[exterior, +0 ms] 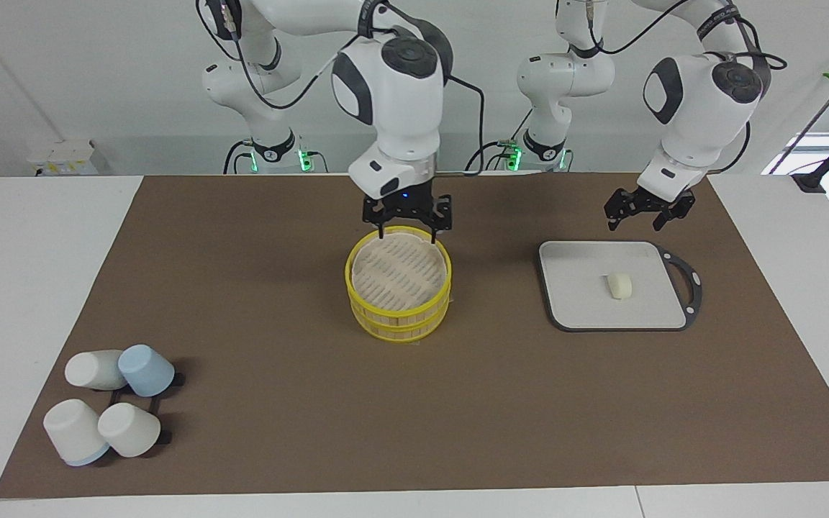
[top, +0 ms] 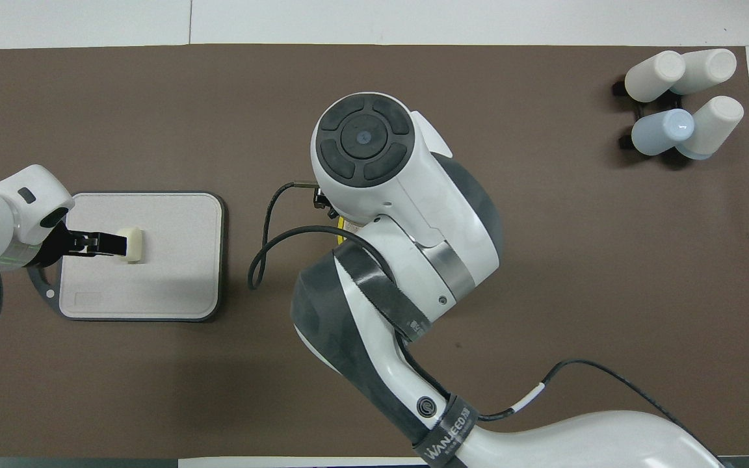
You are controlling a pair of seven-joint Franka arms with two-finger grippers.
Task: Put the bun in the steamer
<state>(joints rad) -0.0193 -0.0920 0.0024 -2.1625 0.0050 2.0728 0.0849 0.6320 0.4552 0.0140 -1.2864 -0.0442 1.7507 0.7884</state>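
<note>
The bun (exterior: 619, 285), a small cream lump, lies in the middle of the grey cutting board (exterior: 587, 316). At the table's centre stands the steamer (exterior: 396, 316), yellow-rimmed, with its pale slatted lid on top. My right gripper (exterior: 407, 235) hangs open well above the steamer, touching nothing that I can see. My left gripper (exterior: 636, 224) is open and empty in the air over the board. From overhead the right arm hides almost the whole steamer, and the left gripper (top: 109, 243) overlaps the bun (top: 132, 246).
Several white and blue cups (exterior: 109, 403) lie together on a black rack at the right arm's end of the table, farther from the robots. A brown mat (exterior: 414, 417) covers the table. The cutting board's handle (exterior: 689, 284) points toward the left arm's end.
</note>
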